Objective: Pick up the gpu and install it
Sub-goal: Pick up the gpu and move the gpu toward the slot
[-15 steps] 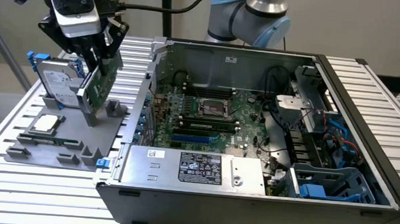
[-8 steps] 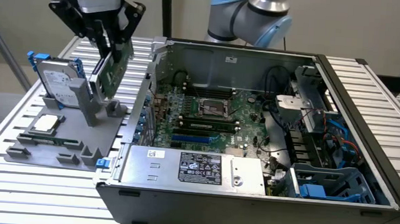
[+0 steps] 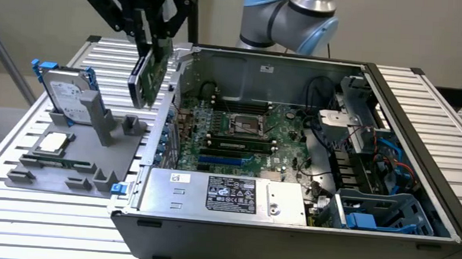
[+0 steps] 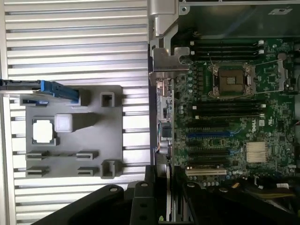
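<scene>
Right now, in the exterior view, you are looking at the gripper (image 3: pixel 156 44) sitting at about eleven o'clock in the scene. Its fingers are pinching the upper edge of the gpu (image 3: pixel 146 80), which is hanging upright in the air just over the side wall of the open computer case (image 3: pixel 289 230). By my reading the pick-up is done and you are working through the carry toward installing, since the card is not yet sitting in any slot. Seating it is going to call for its thin lower edge lining up squarely with a slot on the motherboard (image 3: pixel 239 127), lying at about four o'clock from the card. The card is reading as a thin, flat, rigid board, green with a dark face. At eight o'clock from it, the grey moulded fixture (image 3: pixel 74 177) is holding a silvery hard drive (image 3: pixel 65 97) upright in blue rails. In the wrist view, you are looking down onto ribbed metal table slats (image 4: pixel 75 42), the matte grey fixture, and the green board carrying long narrow slots (image 4: pixel 208 133), a finned heat sink (image 4: pixel 256 152) and a square metal processor socket (image 4: pixel 230 79).
</scene>
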Available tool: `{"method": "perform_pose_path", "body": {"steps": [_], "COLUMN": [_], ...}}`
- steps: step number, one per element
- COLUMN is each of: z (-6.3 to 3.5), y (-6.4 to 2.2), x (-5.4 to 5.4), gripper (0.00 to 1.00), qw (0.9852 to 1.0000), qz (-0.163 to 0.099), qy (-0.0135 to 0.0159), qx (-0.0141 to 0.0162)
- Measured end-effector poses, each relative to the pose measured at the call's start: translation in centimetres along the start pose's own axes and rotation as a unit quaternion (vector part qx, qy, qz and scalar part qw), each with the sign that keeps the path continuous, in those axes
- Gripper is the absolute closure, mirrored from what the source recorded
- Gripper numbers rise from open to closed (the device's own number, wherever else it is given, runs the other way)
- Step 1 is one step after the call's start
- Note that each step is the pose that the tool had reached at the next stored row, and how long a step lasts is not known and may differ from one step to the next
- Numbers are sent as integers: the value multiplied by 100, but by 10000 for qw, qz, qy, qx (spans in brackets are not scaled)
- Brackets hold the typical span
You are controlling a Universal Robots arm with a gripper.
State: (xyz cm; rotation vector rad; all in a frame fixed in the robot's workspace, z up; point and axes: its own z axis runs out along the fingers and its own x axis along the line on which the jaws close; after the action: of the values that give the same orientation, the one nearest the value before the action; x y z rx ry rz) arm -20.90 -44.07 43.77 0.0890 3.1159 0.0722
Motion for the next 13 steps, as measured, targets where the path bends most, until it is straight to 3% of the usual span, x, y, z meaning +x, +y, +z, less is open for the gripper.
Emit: {"method": "perform_pose_path", "body": {"steps": [8,13], "z": [12,76], "y": [20,30], "x": [-362,-588], "gripper": [100,100], "qw": [10000,10000], "qz": [0,0], "qy": [1,0], "qx": [1,18]}}
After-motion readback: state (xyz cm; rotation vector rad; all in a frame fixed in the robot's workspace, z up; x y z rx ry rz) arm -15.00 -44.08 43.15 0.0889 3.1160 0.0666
